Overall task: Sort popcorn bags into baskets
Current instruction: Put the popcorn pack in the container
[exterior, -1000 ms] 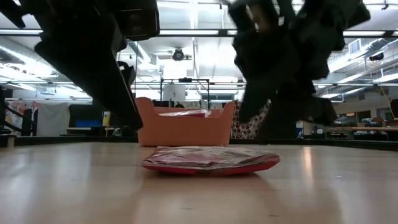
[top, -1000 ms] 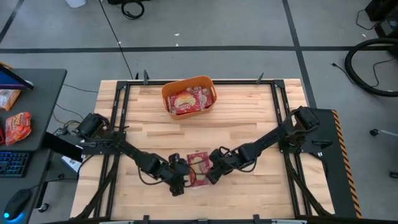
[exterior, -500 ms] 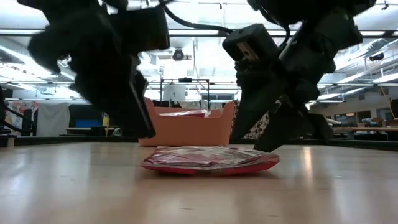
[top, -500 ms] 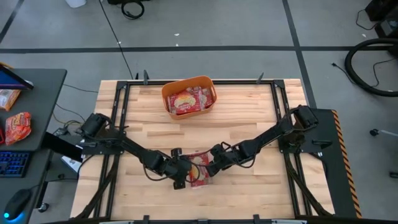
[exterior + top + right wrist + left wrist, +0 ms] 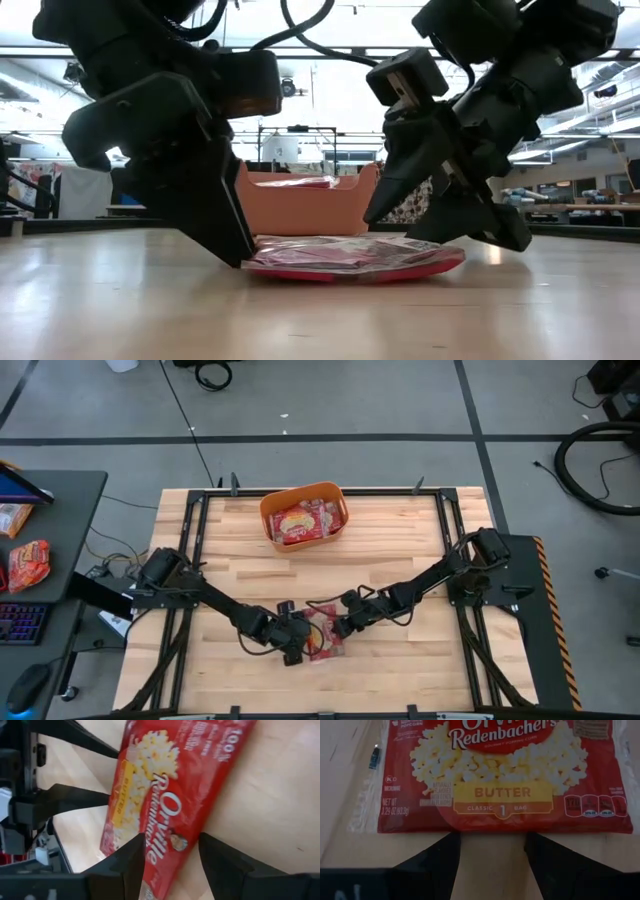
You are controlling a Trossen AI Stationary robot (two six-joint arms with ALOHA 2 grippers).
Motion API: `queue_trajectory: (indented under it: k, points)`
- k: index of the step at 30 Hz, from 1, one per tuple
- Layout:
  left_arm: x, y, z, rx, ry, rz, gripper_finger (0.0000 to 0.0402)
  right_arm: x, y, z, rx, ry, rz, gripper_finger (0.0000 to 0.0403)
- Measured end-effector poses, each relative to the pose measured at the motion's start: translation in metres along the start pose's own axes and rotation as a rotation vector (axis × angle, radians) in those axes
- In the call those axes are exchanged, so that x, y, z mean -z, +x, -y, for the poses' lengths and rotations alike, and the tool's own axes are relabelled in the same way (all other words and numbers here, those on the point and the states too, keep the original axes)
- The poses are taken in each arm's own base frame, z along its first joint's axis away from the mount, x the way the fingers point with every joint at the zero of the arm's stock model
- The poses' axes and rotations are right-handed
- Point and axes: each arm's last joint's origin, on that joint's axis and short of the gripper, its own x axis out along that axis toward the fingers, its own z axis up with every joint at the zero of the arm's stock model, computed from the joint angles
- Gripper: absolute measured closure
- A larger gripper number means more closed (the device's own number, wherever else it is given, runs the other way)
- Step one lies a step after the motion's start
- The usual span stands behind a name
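Observation:
One flat red popcorn bag [image 5: 322, 632] lies flat on the wood near the table's middle; it also shows in the low view [image 5: 350, 258]. My left gripper [image 5: 297, 644] is open and low at the bag's left edge. Its fingertips stand at table level in the low view [image 5: 243, 258]. My right gripper [image 5: 341, 625] is open over the bag's right end [image 5: 450, 225]. The orange basket [image 5: 304, 515] stands at the table's far side with red packets lying in it. My left gripper slants down from the table's left, its open fingertips [image 5: 451, 845] standing right at the bag's printed edge [image 5: 490, 826]. The bag lies flat on the table. My right gripper's two fingers [image 5: 134, 857] straddle the bag's right end [image 5: 165, 855] from above; I cannot tell whether they touch it.
Black frame rails [image 5: 190, 550] run along the table's sides. A grey side desk on the left holds orange-red snack packets [image 5: 28, 565] and a keyboard. Bare wood [image 5: 400, 540] lies between the bag and the basket.
Both grippers have come down to the bag. The left one moved down until its fingertips reached the bag's left edge. The right one lowered and closed in on the bag's right end. The bag has slid a little toward the right.

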Motion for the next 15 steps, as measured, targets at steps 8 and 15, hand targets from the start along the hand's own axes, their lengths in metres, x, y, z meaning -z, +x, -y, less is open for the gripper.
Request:
queue_trajectory:
  k: [8,15]
  points:
    - [-0.0027,0.0012,0.0010,-0.002,-0.022,0.037,0.0171,-0.0009,0.0002,-0.0047,-0.056,-0.021,0.013,0.0214]
    - [-0.0044,0.0015,0.0020,0.010,-0.075,0.049,0.0171,0.0000,0.0004,0.0002,0.000,-0.016,-0.002,0.0230]
